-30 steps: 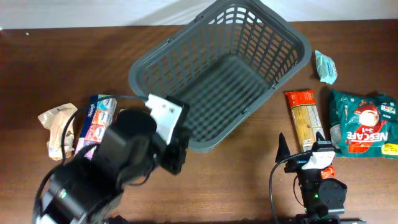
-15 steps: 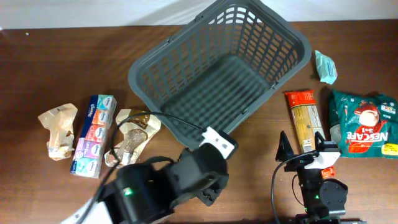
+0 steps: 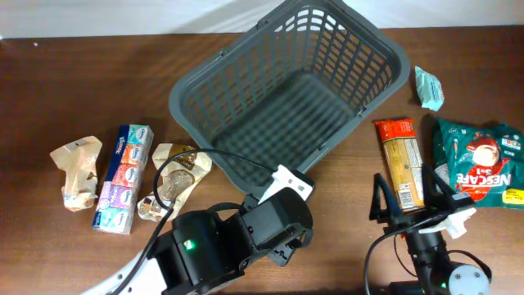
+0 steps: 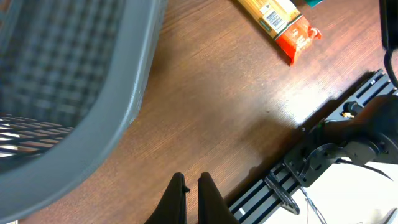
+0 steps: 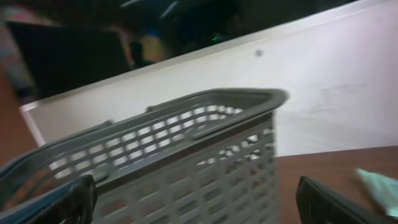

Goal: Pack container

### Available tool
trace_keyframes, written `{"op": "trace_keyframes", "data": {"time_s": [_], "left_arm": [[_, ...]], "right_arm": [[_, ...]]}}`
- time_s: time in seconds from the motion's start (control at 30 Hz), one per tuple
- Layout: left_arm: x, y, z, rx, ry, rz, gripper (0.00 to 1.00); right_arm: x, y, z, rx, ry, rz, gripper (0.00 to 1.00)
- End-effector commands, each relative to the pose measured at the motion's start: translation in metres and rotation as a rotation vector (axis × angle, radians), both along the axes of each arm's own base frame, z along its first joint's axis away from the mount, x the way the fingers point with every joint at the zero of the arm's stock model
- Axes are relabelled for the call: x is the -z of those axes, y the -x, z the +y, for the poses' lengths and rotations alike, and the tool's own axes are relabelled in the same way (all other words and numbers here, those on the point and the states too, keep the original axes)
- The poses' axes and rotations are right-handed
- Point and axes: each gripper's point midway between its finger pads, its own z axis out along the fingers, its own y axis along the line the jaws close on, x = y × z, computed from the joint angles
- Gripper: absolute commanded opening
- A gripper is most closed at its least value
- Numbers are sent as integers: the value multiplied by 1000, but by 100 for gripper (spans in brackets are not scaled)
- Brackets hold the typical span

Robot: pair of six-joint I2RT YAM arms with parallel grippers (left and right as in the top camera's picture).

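Observation:
The container [image 3: 291, 90], a large dark grey slotted basket, stands at the back middle of the table and holds nothing. Its rim shows in the left wrist view [image 4: 127, 93] and its wall in the right wrist view [image 5: 186, 155]. My left gripper [image 4: 191, 182] is shut and empty, well above bare table in front of the basket. In the overhead view the left arm [image 3: 246, 238] covers it. My right gripper [image 3: 405, 197] is open wide and empty, pointing toward the basket. An orange pasta packet [image 3: 401, 160] lies just beyond it and also shows in the left wrist view [image 4: 277, 18].
Left of the basket lie a crumpled beige packet [image 3: 75, 170], a colourful tissue pack [image 3: 124, 176] and a brown snack bag [image 3: 173, 179]. At the right lie a green Nescafe bag [image 3: 481, 162] and a small teal packet [image 3: 428, 87]. A cable [image 3: 205, 160] loops over the snack bag.
My left arm has swung from beside the tissue pack to the front middle, uncovering the brown snack bag. My right gripper has tilted up.

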Motion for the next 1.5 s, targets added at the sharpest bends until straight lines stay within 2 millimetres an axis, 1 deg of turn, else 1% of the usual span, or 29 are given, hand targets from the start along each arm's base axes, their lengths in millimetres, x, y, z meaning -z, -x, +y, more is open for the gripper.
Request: {"op": "trace_keyframes", "data": {"time_s": [0.0,0.07,0.13,0.23,0.33,0.37,0.47,0.53,0.6,0.7,0.77,0.83,0.9,0.97,1.0,1.1,1.13,1.27,1.3,1.47], "left_arm": [[-6,-3,-3,-18,21,-14,2],[-7,-3,-4,-19,28,-18,2],[-7,-4,-5,-34,38,-11,2],[-8,-5,-4,-56,47,-6,2],[-9,-8,-5,-67,53,-19,2],[-10,-10,-6,-75,58,-26,2],[-9,-13,-7,-108,66,-25,2],[-5,-17,-5,-151,59,-27,2],[-1,-21,-2,-186,55,-34,2],[1,-24,-2,-202,58,-42,2],[2,-25,-5,-209,70,-44,2],[6,-26,-6,-222,77,-38,2],[15,-26,-9,-237,85,-24,2],[23,-26,-9,-259,86,-10,2],[27,-27,-9,-260,84,-8,2],[30,-28,-11,-262,92,-13,2],[30,-30,-11,-267,93,-20,2],[35,-37,-4,-328,76,-47,2],[37,-38,-4,-334,68,-52,2],[52,-48,-5,-378,22,-75,2]], "right_arm": [[-3,7,18,-107,20,-8,99],[-4,7,18,-90,95,-34,99],[-4,5,17,-86,106,-22,99],[-2,-3,18,-91,114,107,99],[-17,-16,20,-102,203,217,99],[-34,-26,21,-118,255,296,99],[-58,-41,21,-131,333,376,99],[-74,-56,16,-108,372,428,99],[-84,-72,9,-72,404,483,99],[-96,-96,2,-50,457,561,100],[-100,-113,0,-48,485,604,97],[-101,-132,-5,-24,498,646,96],[-98,-151,-10,-2,515,681,94],[-92,-168,-10,-7,528,706,89],[-89,-176,-9,-10,530,717,83],[-76,-199,-9,-13,539,739,57],[-71,-207,-11,-6,541,744,44],[-49,-230,-12,-1,547,775,8],[-43,-234,-12,-4,548,787,4],[-13,-249,-11,-22,553,852,4]]}}
